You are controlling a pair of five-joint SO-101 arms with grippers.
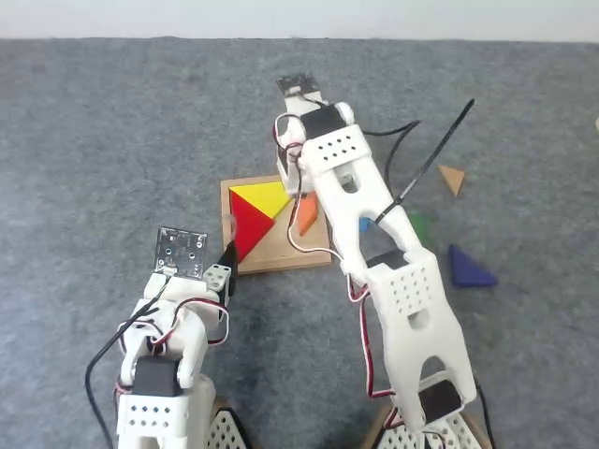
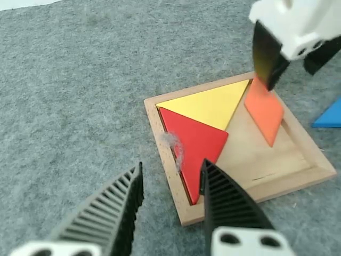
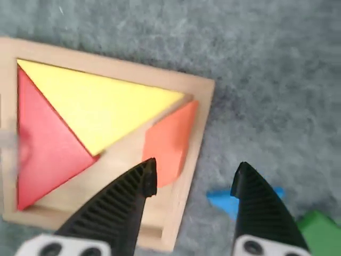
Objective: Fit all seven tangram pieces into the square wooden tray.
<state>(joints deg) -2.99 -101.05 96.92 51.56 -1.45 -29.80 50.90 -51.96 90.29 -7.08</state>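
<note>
**Counting seven pieces: three in the tray, four out on the felt**

Much of the tray's right side sits under the right arm [image 1: 393,243] in the high view, which also covers most of a light blue piece [image 1: 364,224] and the near edge of a green piece [image 1: 421,226]. A pale fuzzy wisp [image 2: 173,146] lies over the tray's left rim, and I cannot tell what it is. Whether the orange piece [image 2: 265,109] lies flat is also unclear; its far corner reaches up by the right rim.

The square wooden tray [image 1: 281,251] lies in the middle of the table and holds three pieces. A yellow triangle [image 1: 260,196] lies along the far side, a red triangle [image 1: 247,229] along the left side, and the orange piece sits to the right of both. The two triangles meet edge to edge. Four pieces lie loose to the right of the tray. The light blue one is just beside it, with the green one next out. A dark blue triangle [image 1: 468,268] is nearer and farther right, and a tan triangle [image 1: 452,178] is farthest back.

There are two grippers, both with fingers spread and holding nothing. The left gripper [image 2: 172,164] hangs over the tray's near left corner. The right gripper [image 3: 197,164] straddles the right rim, one finger over the orange piece and the other over the felt.

Everything rests on grey felt [image 1: 112,140], with a strip of pale wall [image 1: 281,17] along the far edge.
</note>
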